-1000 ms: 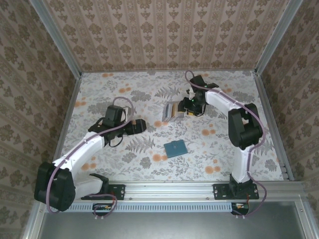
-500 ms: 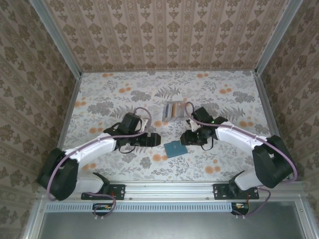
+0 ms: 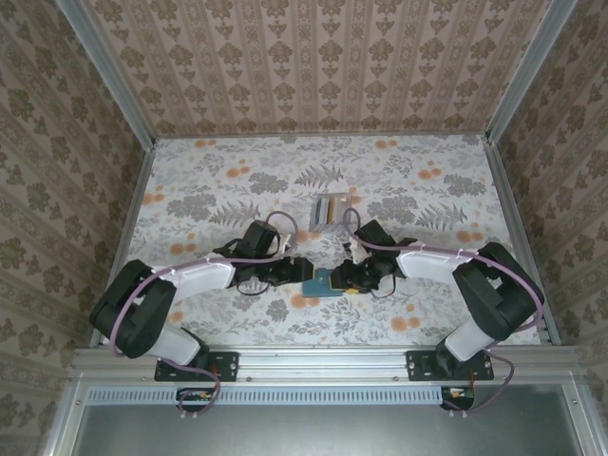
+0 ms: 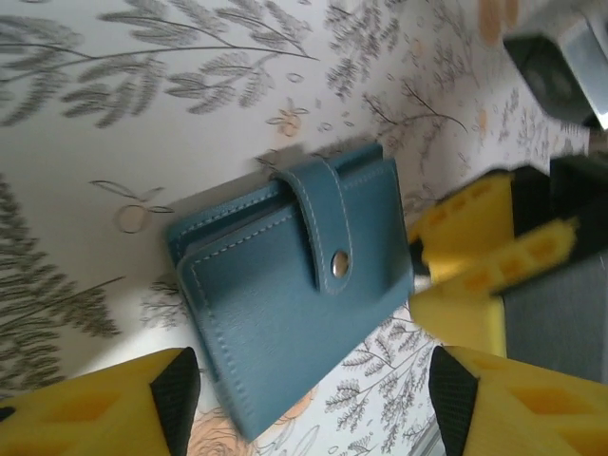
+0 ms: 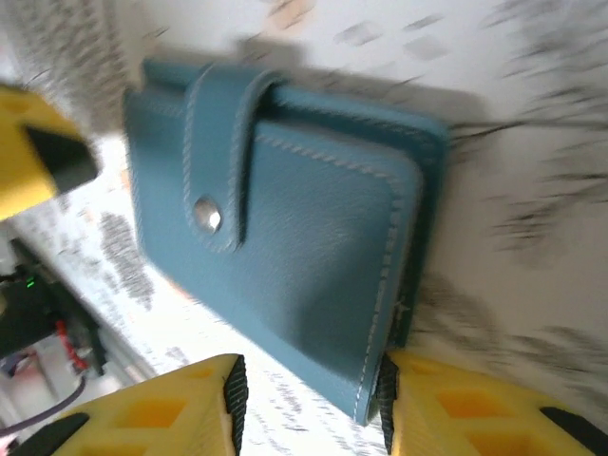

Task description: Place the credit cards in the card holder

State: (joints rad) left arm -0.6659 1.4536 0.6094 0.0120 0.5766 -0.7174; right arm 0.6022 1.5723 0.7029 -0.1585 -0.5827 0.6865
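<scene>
The clear card holder [image 3: 330, 208] stands at mid-table, with something yellow-orange among its slots; the cards are too small to tell apart there. A dark teal wallet [image 3: 321, 282] lies shut nearer the front, between both grippers. My left gripper [image 3: 302, 272] is at its left side, open; its pads [image 4: 176, 394] stand wide apart just short of the wallet [image 4: 294, 285]. My right gripper [image 3: 338, 279] is at the wallet's right side, open. A corner of the wallet [image 5: 285, 237] lies between its pads [image 5: 385, 404], touching one.
The floral table [image 3: 228, 190] is walled on three sides by patterned panels. The right gripper's yellow fingers [image 4: 465, 237] show just beyond the wallet in the left wrist view. A metal rail [image 3: 323, 361] runs along the near edge.
The right arm has left the card holder and swung down to the wallet. The left arm has moved right to the wallet's other side. The wallet has shifted left and turned a little.
</scene>
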